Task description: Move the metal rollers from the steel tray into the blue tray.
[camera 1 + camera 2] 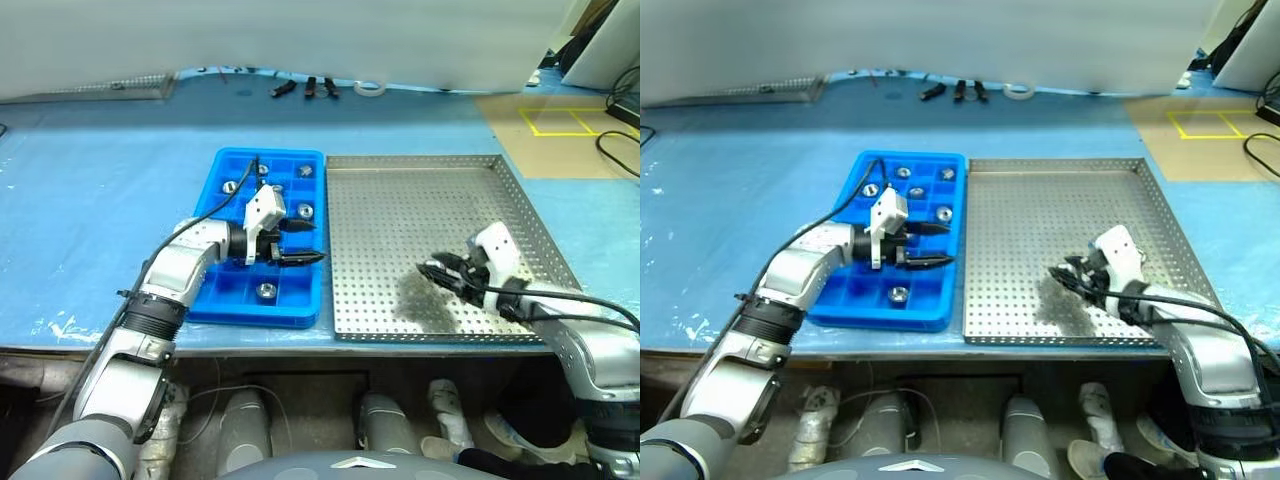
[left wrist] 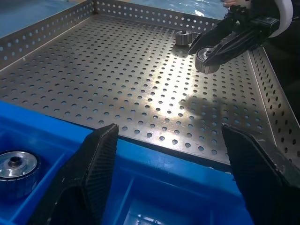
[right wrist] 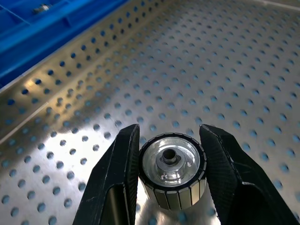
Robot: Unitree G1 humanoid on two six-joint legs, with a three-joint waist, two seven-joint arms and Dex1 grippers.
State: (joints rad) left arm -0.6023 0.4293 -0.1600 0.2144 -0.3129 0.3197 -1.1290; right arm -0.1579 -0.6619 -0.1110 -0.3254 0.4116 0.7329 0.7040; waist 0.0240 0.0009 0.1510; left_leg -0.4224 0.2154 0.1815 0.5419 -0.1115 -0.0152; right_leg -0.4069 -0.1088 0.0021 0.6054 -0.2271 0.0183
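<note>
Right gripper (image 3: 169, 180) pinches a metal roller (image 3: 172, 171) lower right, left gripper (image 1: 300, 242) spread; thin grip could slip crossing to the blue tray (image 1: 232, 166)

Even, bright overhead light fills the scene. On the steel tray (image 1: 430, 200) a soft dark shadow lies just under the right gripper (image 1: 432, 270). In the left wrist view, glare streaks the tray's perforated floor, and the blue tray (image 2: 154, 187) nearest the lens is soft. In the right wrist view, the tray's far holes blur.
</note>
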